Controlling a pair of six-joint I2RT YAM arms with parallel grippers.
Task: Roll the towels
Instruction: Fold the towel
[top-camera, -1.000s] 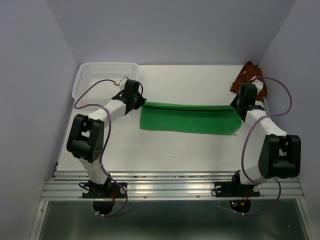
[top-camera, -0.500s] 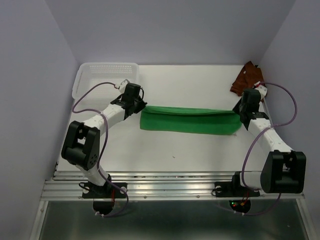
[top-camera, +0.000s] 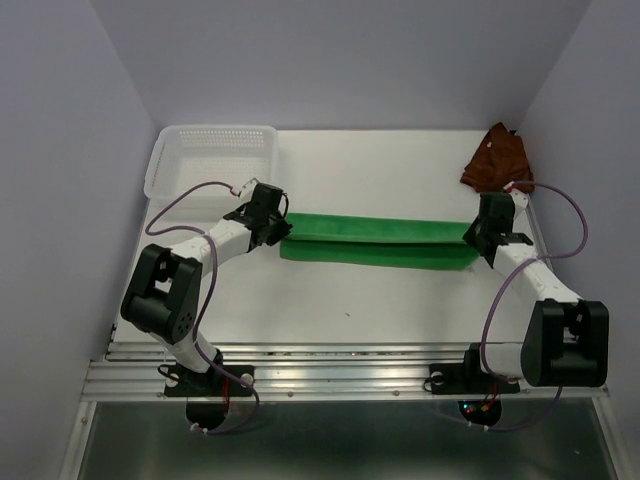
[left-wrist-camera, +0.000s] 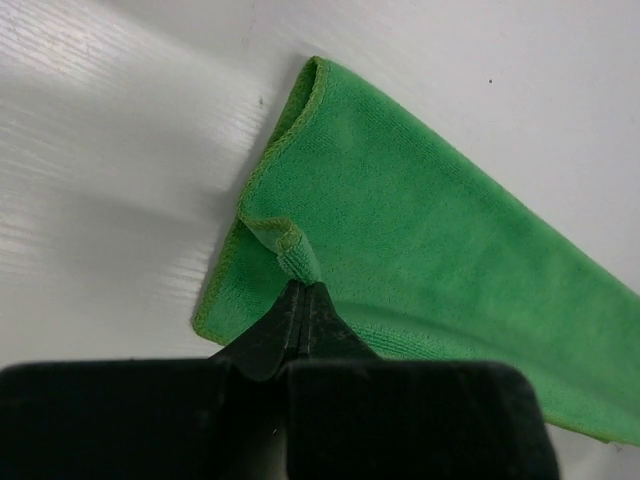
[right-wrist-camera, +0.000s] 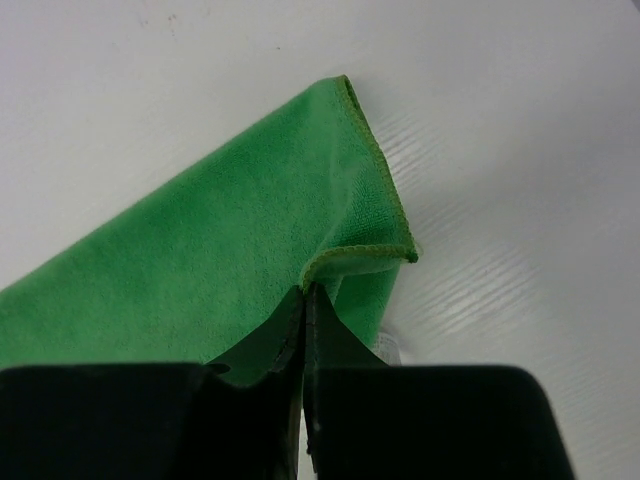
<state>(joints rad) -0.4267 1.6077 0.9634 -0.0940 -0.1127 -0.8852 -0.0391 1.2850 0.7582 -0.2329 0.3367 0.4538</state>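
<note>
Clamping both ends of the green towel (top-camera: 375, 238), the left gripper (left-wrist-camera: 303, 296) and right gripper (right-wrist-camera: 304, 298) are holding it between them on the white table (top-camera: 380, 300). The rust towel (top-camera: 497, 160) is lying beyond the right gripper, by the lilac wall (top-camera: 590, 90).

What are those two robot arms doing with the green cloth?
The left gripper is shut on one end of the green towel and the right gripper on the other, so it lies stretched as a long folded strip on the table. The reddish-brown towel sits crumpled in the far right corner, untouched. Nothing is rolled yet.
</note>
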